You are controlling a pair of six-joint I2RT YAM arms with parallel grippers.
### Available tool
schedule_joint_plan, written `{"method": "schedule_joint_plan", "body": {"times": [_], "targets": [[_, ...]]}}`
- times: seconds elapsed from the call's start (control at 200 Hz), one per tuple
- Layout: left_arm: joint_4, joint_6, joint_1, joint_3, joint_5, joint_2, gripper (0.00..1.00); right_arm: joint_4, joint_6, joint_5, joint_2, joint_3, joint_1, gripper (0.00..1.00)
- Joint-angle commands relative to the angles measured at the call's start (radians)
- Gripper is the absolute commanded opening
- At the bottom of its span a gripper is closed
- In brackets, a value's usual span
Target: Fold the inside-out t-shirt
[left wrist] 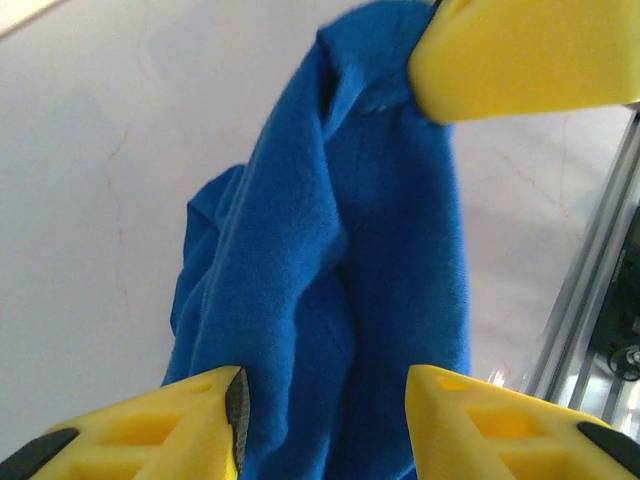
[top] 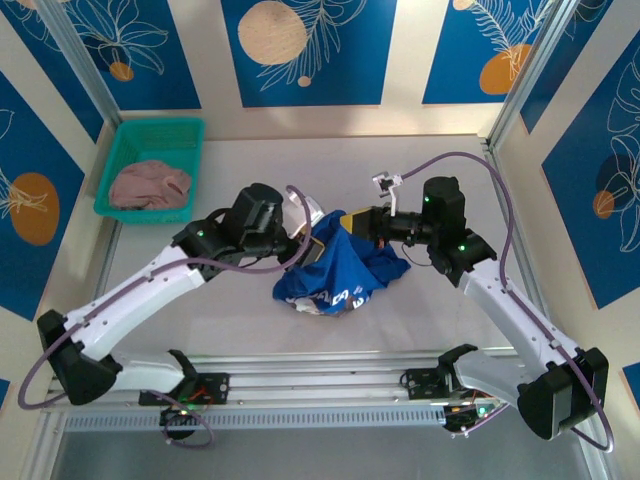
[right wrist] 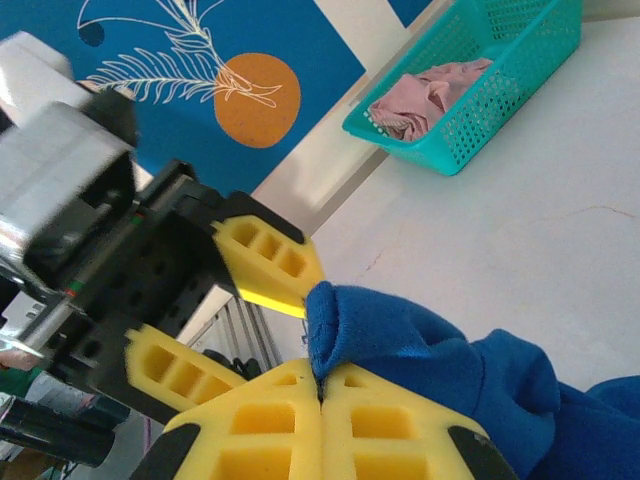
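Observation:
The blue t-shirt (top: 335,272) hangs bunched above the table centre, white print on its lower folds. My right gripper (top: 352,222) is shut on an upper hem of the shirt (right wrist: 400,345); its yellow fingers (right wrist: 390,425) meet on the cloth at the tips (right wrist: 320,378). My left gripper (top: 310,243) faces it from the left and stands open (left wrist: 325,385), its fingers (left wrist: 200,410) either side of the hanging blue cloth (left wrist: 330,260). The right gripper's finger (left wrist: 520,60) holds the cloth's top corner in the left wrist view. The left gripper's yellow fingers (right wrist: 272,262) sit just left of the pinched hem.
A teal basket (top: 150,140) with a pink cloth (top: 150,185) stands at the back left, also in the right wrist view (right wrist: 500,60). Aluminium rails (top: 320,370) run along the near edge. The grey table (top: 450,170) spreads around the shirt.

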Motion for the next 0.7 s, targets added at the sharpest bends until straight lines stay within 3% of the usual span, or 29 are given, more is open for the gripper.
{"method": "schedule_joint_plan", "body": {"times": [0.0, 0.16, 0.28, 0.505, 0.695], "targets": [[-0.037, 0.034, -0.003, 0.058, -0.001, 0.03, 0.45, -0.015, -0.011, -0.008, -0.022, 0.017, 0.007, 0.0], [-0.044, 0.04, 0.0, 0.075, -0.069, 0.085, 0.48, -0.018, -0.013, -0.007, -0.032, 0.015, 0.007, 0.0], [-0.016, 0.037, 0.008, 0.077, -0.05, 0.119, 0.48, -0.02, -0.014, -0.01, -0.041, 0.011, 0.008, 0.0], [0.036, 0.003, 0.033, 0.082, 0.028, 0.153, 0.2, -0.04, -0.039, 0.001, -0.069, -0.001, 0.007, 0.0], [0.115, -0.065, 0.105, 0.025, 0.218, 0.058, 0.02, -0.147, -0.136, 0.066, -0.086, 0.004, -0.001, 0.0]]}}
